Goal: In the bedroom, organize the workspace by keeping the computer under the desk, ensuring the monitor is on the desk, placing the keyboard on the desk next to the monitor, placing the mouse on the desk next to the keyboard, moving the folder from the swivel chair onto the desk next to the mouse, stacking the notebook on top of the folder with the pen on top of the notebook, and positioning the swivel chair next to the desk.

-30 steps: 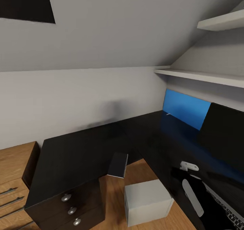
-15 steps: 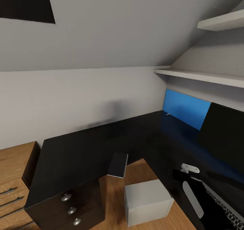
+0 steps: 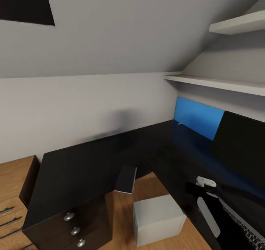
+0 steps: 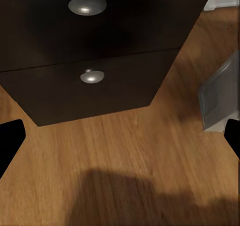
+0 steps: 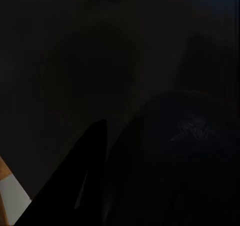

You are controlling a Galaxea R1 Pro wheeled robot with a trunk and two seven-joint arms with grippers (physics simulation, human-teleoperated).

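Left gripper (image 4: 120, 136), fingers spread wide, hangs over floor between desk (image 4: 85, 51) and computer (image 4: 220, 98).

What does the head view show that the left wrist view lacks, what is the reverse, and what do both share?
Head view extras: the monitor, blue wall panel, keyboard and wall shelves. Left wrist view extras: the left gripper, jaws wide apart, and a dark shadow. Shared: the desk drawers with round knobs, the grey computer and the wooden floor.

Blue panel stands upright at the desk's (image 3: 92, 165) back; notebook (image 3: 126, 179), seemingly tilted, overhangs its edge
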